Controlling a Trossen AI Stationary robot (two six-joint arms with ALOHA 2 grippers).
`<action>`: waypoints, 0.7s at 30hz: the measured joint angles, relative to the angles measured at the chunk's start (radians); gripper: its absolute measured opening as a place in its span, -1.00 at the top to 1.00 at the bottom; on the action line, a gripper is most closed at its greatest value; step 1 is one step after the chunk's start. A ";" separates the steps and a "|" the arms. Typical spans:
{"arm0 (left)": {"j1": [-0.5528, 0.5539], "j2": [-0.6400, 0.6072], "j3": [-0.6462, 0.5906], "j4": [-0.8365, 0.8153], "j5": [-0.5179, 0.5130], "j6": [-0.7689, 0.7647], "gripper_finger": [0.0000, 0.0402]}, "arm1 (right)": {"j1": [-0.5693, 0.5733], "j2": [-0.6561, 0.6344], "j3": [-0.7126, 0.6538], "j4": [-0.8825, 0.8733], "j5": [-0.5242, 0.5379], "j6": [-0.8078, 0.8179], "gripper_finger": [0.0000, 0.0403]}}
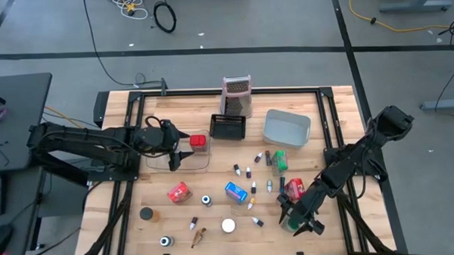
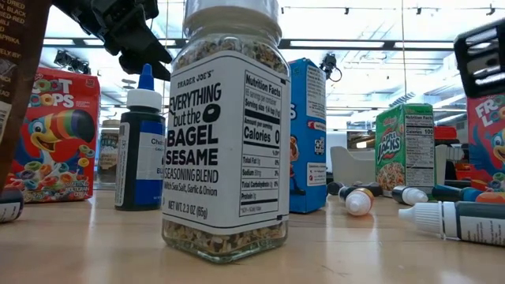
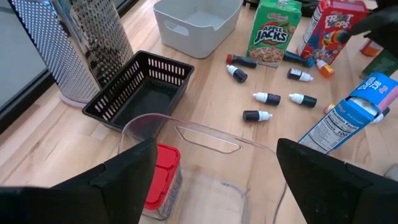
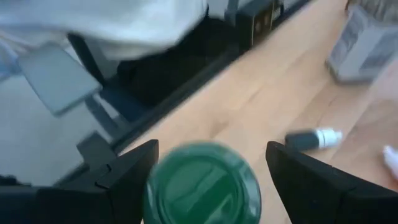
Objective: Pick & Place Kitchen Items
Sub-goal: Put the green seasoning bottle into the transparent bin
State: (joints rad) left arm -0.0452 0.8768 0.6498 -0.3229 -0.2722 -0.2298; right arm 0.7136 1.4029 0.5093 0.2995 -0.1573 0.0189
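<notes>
Seemingly green-lidded jar (image 4: 202, 182) between right end effector (image 4: 211, 177) fingers

We are seeing the mesh basket (image 1: 228, 127) sitting just before the box grater (image 1: 237, 96), the tray (image 1: 286, 129) lying to its right, and the clear tub (image 1: 176, 153) (a jar (image 1: 199, 141) resting inside) lying to its left.
</notes>
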 joint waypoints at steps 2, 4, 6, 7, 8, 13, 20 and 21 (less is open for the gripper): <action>0.000 0.000 0.000 0.000 0.000 0.001 -0.70 | 0.000 0.000 -0.015 0.033 0.009 0.000 -0.50; 0.000 0.000 0.000 0.000 0.000 0.001 -0.70 | 0.000 0.000 -0.033 0.043 0.019 -0.001 -0.44; 0.000 0.000 0.000 0.000 0.000 0.001 -0.70 | -0.001 0.000 -0.042 0.059 0.019 -0.008 -0.35; 0.000 0.000 0.000 0.000 0.000 0.001 -0.70 | -0.003 0.000 -0.043 0.060 0.019 -0.014 -0.30; 0.000 0.000 0.000 0.000 0.000 0.000 -0.70 | -0.004 0.000 -0.044 0.061 0.019 -0.019 -0.24; 0.000 0.000 0.000 0.001 0.000 -0.002 -0.70 | -0.019 0.000 -0.045 0.078 0.069 -0.093 0.00; 0.000 0.000 0.000 0.008 0.000 -0.002 -0.70 | -0.089 0.000 -0.046 0.298 0.284 -0.146 0.00; 0.000 0.000 0.000 0.011 0.000 -0.002 -0.70 | -0.104 0.000 -0.046 0.336 0.320 -0.122 0.00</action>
State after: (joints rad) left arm -0.0453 0.8768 0.6498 -0.3115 -0.2726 -0.2318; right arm 0.6093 1.4033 0.4637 0.6352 0.1628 -0.1029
